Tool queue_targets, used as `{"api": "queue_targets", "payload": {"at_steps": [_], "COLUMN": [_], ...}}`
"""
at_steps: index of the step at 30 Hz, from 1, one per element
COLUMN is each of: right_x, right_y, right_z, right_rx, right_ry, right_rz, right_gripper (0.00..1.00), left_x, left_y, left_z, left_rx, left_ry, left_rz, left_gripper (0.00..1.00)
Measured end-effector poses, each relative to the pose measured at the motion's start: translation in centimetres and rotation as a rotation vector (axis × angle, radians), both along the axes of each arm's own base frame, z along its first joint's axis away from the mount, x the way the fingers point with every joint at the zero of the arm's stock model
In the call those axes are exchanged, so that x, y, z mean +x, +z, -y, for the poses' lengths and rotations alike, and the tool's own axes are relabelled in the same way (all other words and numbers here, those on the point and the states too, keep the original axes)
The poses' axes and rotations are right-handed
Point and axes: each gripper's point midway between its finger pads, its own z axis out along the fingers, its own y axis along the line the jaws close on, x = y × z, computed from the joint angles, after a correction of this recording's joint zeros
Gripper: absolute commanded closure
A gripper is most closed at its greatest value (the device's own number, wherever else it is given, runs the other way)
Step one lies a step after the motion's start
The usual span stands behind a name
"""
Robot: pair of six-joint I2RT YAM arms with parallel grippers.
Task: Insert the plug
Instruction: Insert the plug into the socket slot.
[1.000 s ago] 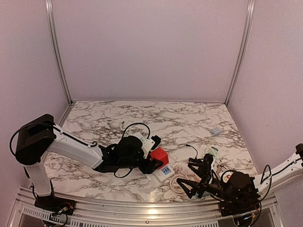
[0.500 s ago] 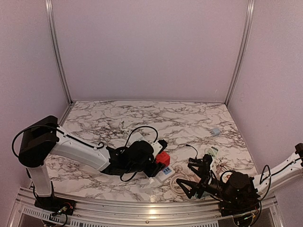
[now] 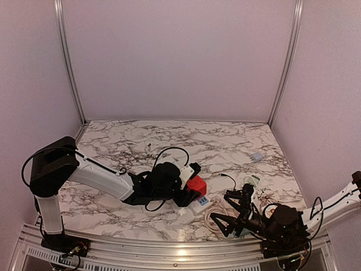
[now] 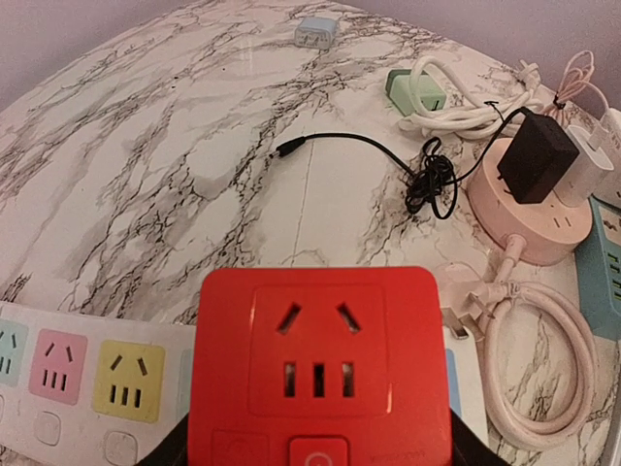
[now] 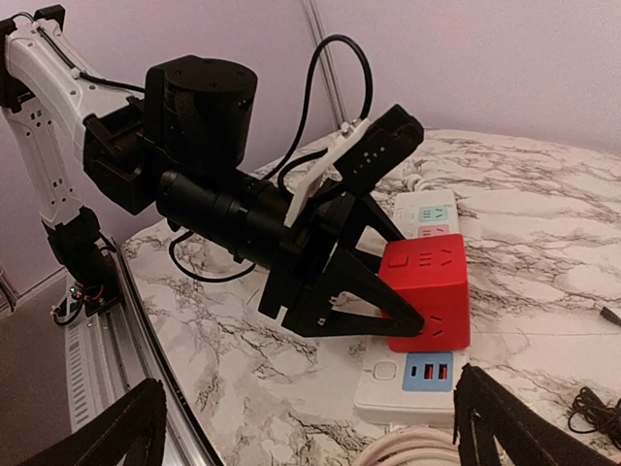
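Note:
A red cube socket with a plug on its hidden underside is held between the fingers of my left gripper. It sits at the top face of the white power strip, just behind the strip's blue USB panel. The right wrist view shows the cube against the strip, with its prongs hidden. In the left wrist view the cube fills the bottom and covers part of the strip. My right gripper is open and empty, to the right of the strip.
A pink round socket hub carries a black adapter. A coiled white cable lies beside the strip. A thin black cable, a green adapter and a small blue charger lie farther back.
My left gripper has carried the red cube a little to the right and down, over the end of the strip. The right arm has not moved.

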Motion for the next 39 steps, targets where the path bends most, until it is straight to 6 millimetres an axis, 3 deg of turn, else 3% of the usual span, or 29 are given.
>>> {"api": "queue_targets", "payload": {"at_steps": [18,39], "right_x": [0.0,0.0], "right_y": [-0.8,-3.1], "right_z": [-0.2,-0.4], "right_rx": [-0.027,-0.118], "right_ry": [-0.001,-0.001], "right_rz": [-0.002,-0.009], "right_gripper": [0.02,0.01], "left_x": [0.1,0.1], "left_y": [-0.1,0.0], "left_z": [0.3,0.3], "left_rx": [0.01,0.029], "left_ry": [-0.008,-0.008], "left_rz": [-0.025,-0.034], "left_gripper": [1.0,1.0]}}
